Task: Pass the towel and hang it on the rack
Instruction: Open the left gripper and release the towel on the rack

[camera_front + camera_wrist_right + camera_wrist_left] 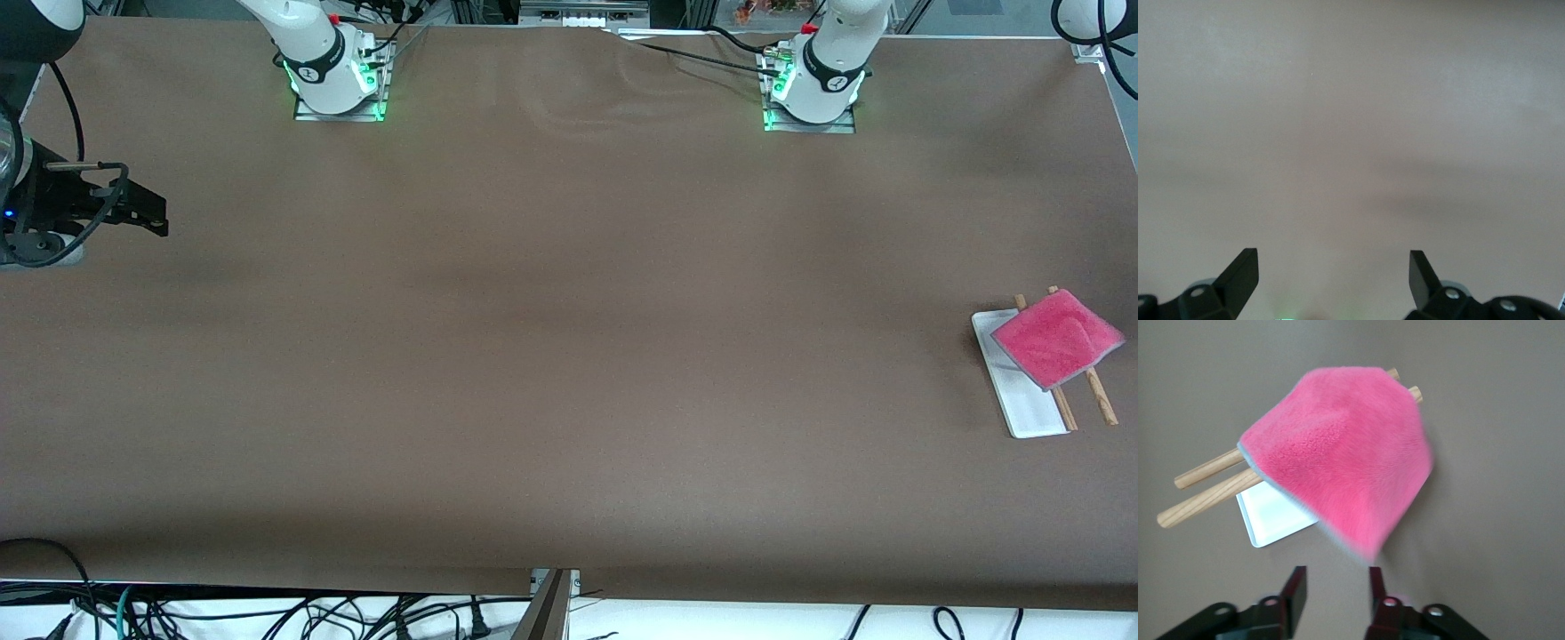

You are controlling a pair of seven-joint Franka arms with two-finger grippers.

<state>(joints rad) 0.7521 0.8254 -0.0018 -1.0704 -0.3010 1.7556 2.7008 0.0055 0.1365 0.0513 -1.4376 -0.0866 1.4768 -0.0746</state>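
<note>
On brown table (533, 356), draped towel (1056, 339).

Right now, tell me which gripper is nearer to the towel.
Left. The left gripper hangs just off the towel, which is draped over the rack, with nothing between its fingers. The right gripper waits open at the right arm's end of the table.

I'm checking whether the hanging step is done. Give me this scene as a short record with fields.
towel: draped over the rack's two wooden rods, held by neither gripper
rack: on the table at the left arm's end
left gripper: open, empty, close to the towel's hanging corner
right gripper: open, empty, waiting over bare table at the right arm's end
</note>
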